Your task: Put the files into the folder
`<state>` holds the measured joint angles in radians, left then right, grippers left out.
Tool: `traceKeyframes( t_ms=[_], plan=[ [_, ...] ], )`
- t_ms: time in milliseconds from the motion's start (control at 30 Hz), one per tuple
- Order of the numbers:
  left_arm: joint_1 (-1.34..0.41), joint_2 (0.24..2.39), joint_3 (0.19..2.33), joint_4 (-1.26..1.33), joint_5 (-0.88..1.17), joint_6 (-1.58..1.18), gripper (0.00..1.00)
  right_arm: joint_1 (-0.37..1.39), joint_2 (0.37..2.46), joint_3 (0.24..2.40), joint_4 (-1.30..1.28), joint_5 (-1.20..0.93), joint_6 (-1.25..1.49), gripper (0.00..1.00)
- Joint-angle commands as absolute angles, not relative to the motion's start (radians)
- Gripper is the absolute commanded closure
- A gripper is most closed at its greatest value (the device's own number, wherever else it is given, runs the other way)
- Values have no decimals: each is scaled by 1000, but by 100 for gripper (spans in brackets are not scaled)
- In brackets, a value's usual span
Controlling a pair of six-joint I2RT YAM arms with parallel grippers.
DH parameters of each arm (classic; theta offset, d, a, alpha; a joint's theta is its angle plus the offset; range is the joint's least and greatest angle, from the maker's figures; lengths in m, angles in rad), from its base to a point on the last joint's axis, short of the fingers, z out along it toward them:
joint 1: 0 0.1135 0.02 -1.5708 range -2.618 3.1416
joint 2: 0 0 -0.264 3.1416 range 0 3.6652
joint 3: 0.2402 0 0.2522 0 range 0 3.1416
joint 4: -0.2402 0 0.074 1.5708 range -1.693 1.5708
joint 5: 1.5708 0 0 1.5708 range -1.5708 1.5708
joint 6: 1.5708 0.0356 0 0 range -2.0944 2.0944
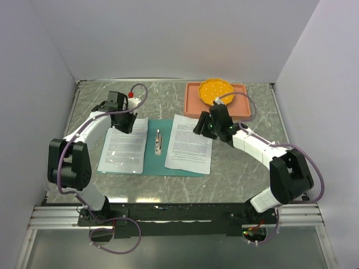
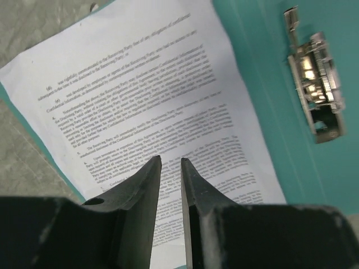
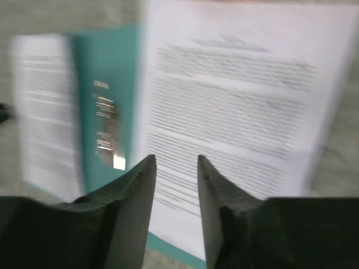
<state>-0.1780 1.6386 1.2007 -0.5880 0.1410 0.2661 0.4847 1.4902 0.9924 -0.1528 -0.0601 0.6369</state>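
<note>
The main risk you are facing is on the right. The right sheet (image 1: 189, 144) is lying on the right half of the open folder (image 1: 150, 166), but skewed: its far and right edges are overhanging the teal cover onto the table (image 1: 168, 101). Closing the folder like this is likely going to crease that overhang or leave it sticking out. The right gripper (image 3: 174, 159) is hanging over the far right part of this sheet, jaws parted with nothing between them. Its wrist view is blurring, so I cannot tell whether the tips are touching paper. A push from there could be sliding the sheet further off the cover, or into the metal clip (image 1: 159, 141) at the spine, where an edge could be catching and buckling. The pink tray (image 1: 193, 106) is sitting just behind that gripper, so a wide swing could be knocking it.

On the left, the left sheet (image 1: 123, 147) is lying nearly square on the folder's left half. The left gripper (image 2: 170, 159) is hovering at that sheet's far edge, jaws a narrow slit apart and pinching nothing; printed text is showing through the gap. Flat, thin paper is giving those fingers (image 2: 146, 185) little to grip, so a pinch may be wrinkling the page instead of lifting it. Both files (image 2: 140, 84) are lying directly beneath the grippers, with the clip between them.
</note>
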Motion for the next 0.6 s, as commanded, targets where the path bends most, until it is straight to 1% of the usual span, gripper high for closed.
traceKeyframes(
  t_ms=[0,33,67,100,200,333,367,400,467,500,567],
  plan=[
    [-183,1630,1279,-646,248,216,72,453,1456,902,-403,51,675,11],
    [-193,1643,1301,-652,274,198,72,443,1439,878,-393,40,683,8],
    [-198,1657,1311,-660,293,189,72,434,1419,850,-341,25,695,3],
    [-205,1686,1327,-660,304,180,72,417,1372,797,-318,5,701,1],
    [-232,1732,1336,-628,327,152,72,382,1322,747,-278,-33,704,1],
    [-279,1785,1359,-580,328,132,72,371,1391,805,-370,-35,663,1],
    [-288,1796,1365,-572,325,127,72,370,1403,808,-373,-40,654,2],
    [-296,1815,1374,-562,310,126,72,370,1419,802,-358,-46,655,10],
    [-319,1830,1381,-546,296,126,73,370,1420,786,-330,-72,667,19],
    [-324,1847,1388,-545,292,127,73,370,1431,779,-319,-81,670,25],
    [-334,1861,1388,-537,287,129,73,370,1446,776,-307,-94,679,29]
  ],
)
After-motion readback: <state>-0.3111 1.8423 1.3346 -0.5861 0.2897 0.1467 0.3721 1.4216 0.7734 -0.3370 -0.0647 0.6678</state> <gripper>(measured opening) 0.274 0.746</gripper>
